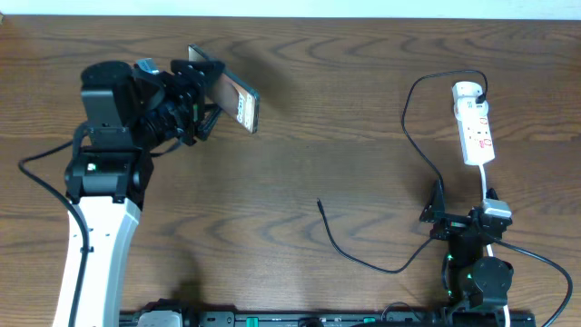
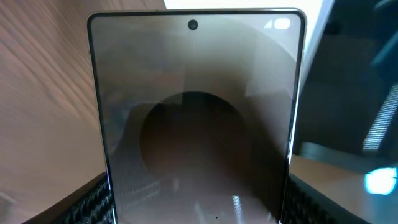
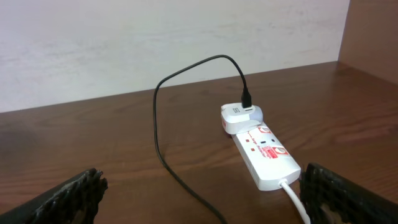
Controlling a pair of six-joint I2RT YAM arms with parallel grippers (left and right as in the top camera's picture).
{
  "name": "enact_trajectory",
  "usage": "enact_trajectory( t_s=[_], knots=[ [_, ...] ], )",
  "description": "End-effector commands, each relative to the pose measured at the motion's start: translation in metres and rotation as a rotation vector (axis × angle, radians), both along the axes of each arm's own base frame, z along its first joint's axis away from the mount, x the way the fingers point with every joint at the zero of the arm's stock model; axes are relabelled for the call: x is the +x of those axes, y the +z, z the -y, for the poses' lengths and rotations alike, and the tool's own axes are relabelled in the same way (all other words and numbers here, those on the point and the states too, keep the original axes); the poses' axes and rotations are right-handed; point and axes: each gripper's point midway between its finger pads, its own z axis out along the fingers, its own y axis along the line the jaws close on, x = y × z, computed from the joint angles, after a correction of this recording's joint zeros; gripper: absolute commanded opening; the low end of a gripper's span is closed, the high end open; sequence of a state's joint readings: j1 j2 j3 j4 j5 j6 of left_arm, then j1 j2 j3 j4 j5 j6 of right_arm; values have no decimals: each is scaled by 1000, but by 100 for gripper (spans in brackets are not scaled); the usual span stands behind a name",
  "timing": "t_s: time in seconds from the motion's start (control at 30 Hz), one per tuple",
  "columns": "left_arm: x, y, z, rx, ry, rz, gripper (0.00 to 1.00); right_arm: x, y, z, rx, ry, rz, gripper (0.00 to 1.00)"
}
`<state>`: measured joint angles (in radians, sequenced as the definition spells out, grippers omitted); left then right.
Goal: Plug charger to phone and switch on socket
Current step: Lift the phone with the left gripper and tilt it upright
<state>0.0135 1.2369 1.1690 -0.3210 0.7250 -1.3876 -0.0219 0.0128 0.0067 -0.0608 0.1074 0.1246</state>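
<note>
My left gripper is shut on the phone and holds it lifted and tilted above the table at the back left. In the left wrist view the phone's dark glossy screen fills the frame between the fingers. The charger, a thin black cable, runs from a white adapter on the socket down the table; its free plug tip lies at the centre. My right gripper is open and empty, just in front of the socket; the cable passes beneath it.
The socket's white cord runs toward the right arm base. A pale wall stands behind the table's far edge. The left arm takes up the left side.
</note>
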Motion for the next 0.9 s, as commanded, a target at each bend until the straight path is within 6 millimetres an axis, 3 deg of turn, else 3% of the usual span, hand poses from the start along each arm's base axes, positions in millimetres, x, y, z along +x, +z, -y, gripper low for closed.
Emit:
enact_trajectory(
  t_s=[0.0,0.27,0.5,0.87],
  knots=[
    [-15,24,13,-294,-59,-148,7,0,-1,1,-10,-2,-2,99],
    [-26,51,7,-529,-111,-270,7,0,-1,1,-10,-2,-2,99],
    [-29,53,7,-597,-111,-348,7,0,-1,1,-10,-2,-2,99],
    [-24,51,3,-590,-71,-337,7,0,-1,1,-10,-2,-2,99]
  ],
)
